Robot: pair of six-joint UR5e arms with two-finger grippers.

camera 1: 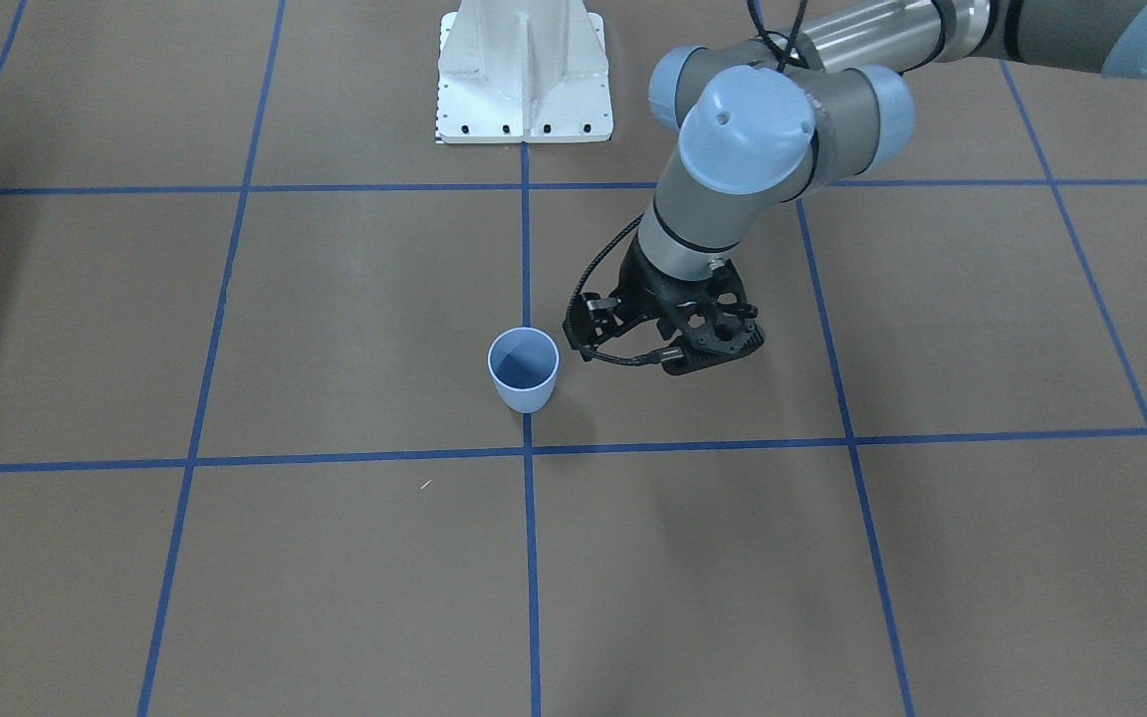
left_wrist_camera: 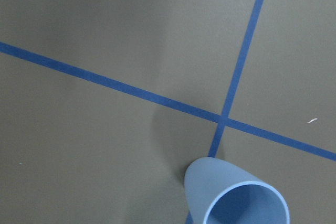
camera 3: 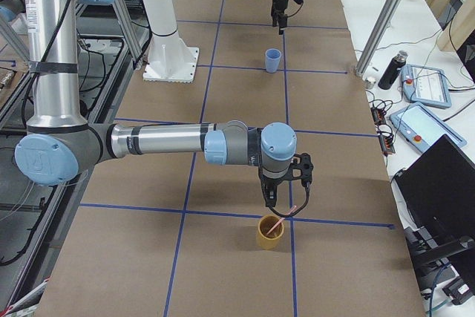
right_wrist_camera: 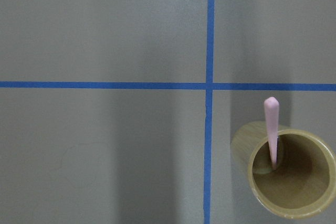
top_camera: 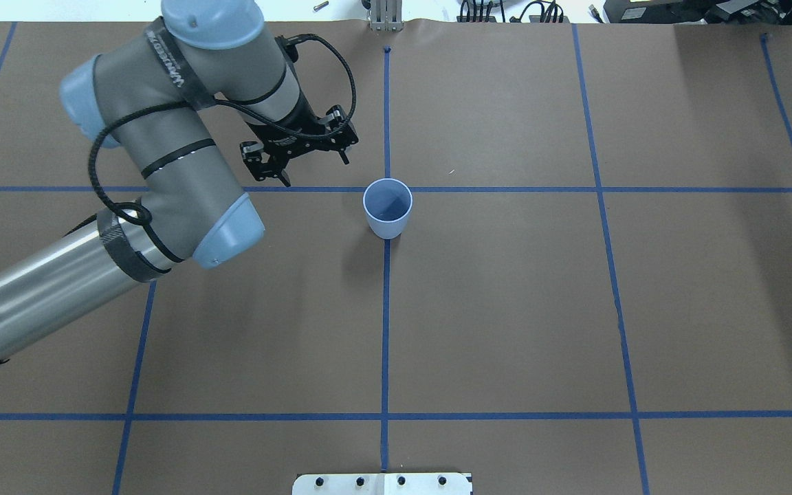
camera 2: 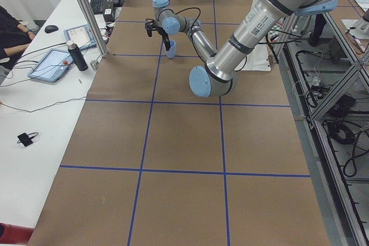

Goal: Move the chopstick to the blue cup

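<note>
The blue cup (top_camera: 388,207) stands upright and empty on a blue tape line; it also shows in the front view (camera 1: 524,370) and in the left wrist view (left_wrist_camera: 236,198). My left gripper (top_camera: 315,168) hangs open and empty beside the cup, a little to its far left in the overhead view. One pale pink chopstick (right_wrist_camera: 271,129) leans inside a tan bamboo cup (right_wrist_camera: 286,177), far from the blue cup. My right gripper (camera 3: 286,202) hovers just above that tan cup (camera 3: 270,232); it is open.
The white robot base (camera 1: 524,75) stands at the table's robot side. A metal post (camera 2: 86,15), a dark bottle (camera 2: 78,56) and tablets stand on the white side table. A small white fleck (camera 1: 425,484) lies on the brown paper.
</note>
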